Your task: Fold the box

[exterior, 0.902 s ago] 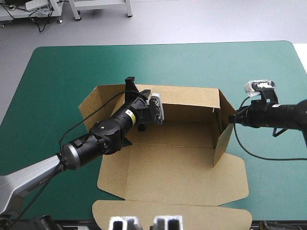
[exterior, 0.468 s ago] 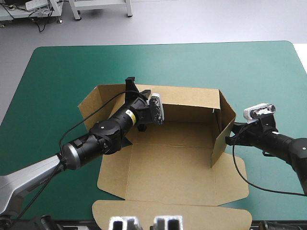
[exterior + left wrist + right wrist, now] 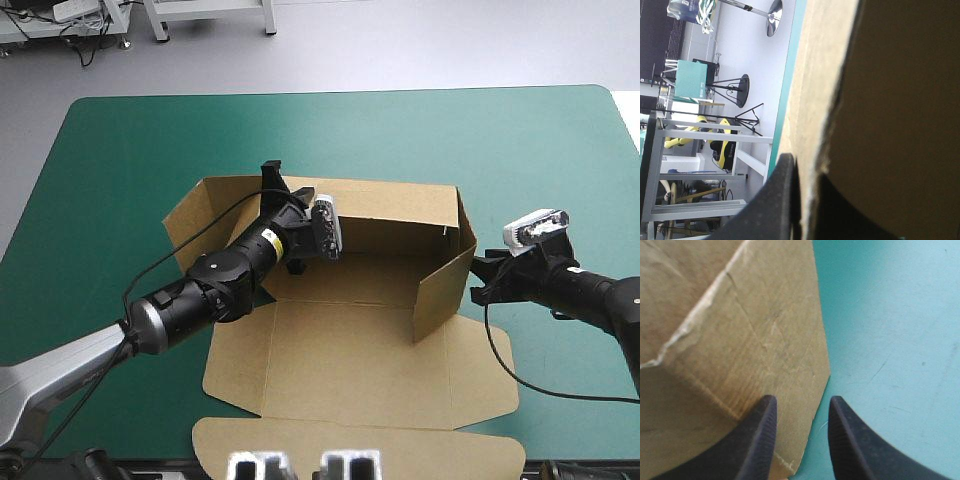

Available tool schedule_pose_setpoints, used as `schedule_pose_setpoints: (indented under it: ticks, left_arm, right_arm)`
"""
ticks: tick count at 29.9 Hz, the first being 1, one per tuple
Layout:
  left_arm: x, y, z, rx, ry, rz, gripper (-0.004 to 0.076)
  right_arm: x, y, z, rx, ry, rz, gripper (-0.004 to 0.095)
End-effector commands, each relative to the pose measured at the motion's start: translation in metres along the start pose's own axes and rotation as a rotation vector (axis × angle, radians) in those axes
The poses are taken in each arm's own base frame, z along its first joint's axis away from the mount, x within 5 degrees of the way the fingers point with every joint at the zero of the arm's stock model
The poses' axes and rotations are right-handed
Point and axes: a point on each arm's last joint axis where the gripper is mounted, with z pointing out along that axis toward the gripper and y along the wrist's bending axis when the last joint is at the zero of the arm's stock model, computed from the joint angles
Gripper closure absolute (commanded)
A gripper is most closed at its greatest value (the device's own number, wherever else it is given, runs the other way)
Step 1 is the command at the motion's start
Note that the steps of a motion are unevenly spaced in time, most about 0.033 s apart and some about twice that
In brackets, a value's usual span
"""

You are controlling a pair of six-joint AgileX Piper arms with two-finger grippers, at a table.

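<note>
- Box (image 3: 350,280) sits at the centre of the high view on the teal-green cover (image 3: 150,140), roughly midway between the table's left and right edges.
- Back wall (image 3: 390,205) is raised, running across the middle of the frame.
- Right side wall (image 3: 440,290) is up and angled inward over the floor, right of centre.
- Left side flap (image 3: 190,225) is splayed outward, left of centre.
- Lid (image 3: 350,360) lies flat on the cover, lower centre, reaching toward the bottom edge.
- Left gripper (image 3: 272,178) comes in from the lower left and sits on the top edge of the back wall near its left end.
- Left wrist view: left gripper (image 3: 807,167) is pinched tight on the board edge of the box (image 3: 880,100), one black finger on each face, all but no gap.
- Right gripper (image 3: 478,278) is at the right of the frame, just outside the right side wall; can't tell if it touches.
- Right wrist view: right gripper (image 3: 802,400) has its fingers parted by a modest gap and holds nothing.
- One finger sits over the box (image 3: 740,340) and the other over the teal-green cover (image 3: 890,315); the board's outer edge runs through the gap between them.
</note>
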Motion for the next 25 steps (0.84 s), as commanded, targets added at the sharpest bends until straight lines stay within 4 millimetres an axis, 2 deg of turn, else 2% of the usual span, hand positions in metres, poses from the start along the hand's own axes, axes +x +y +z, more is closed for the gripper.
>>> schedule_pose_setpoints:
  ticks: [1, 6, 17, 25]
  left_arm:
    - [0.005, -0.007, 0.001, 0.036, 0.052, -0.118, 0.0733]
    - [0.005, -0.006, 0.001, 0.029, 0.052, -0.098, 0.0733]
    - [0.004, -0.006, 0.001, 0.030, 0.044, -0.097, 0.0733]
    - [0.000, -0.007, 0.001, 0.039, 0.000, -0.098, 0.0733]
  right_arm:
    - [-0.018, 0.007, -0.013, -0.045, -0.017, -0.034, 0.0555]
    - [-0.024, 0.012, -0.018, -0.090, 0.007, -0.062, 0.0555]
    - [-0.021, 0.014, -0.018, -0.123, 0.038, -0.114, 0.0555]
    - [-0.016, 0.006, 0.001, -0.189, 0.084, -0.093, 0.0555]
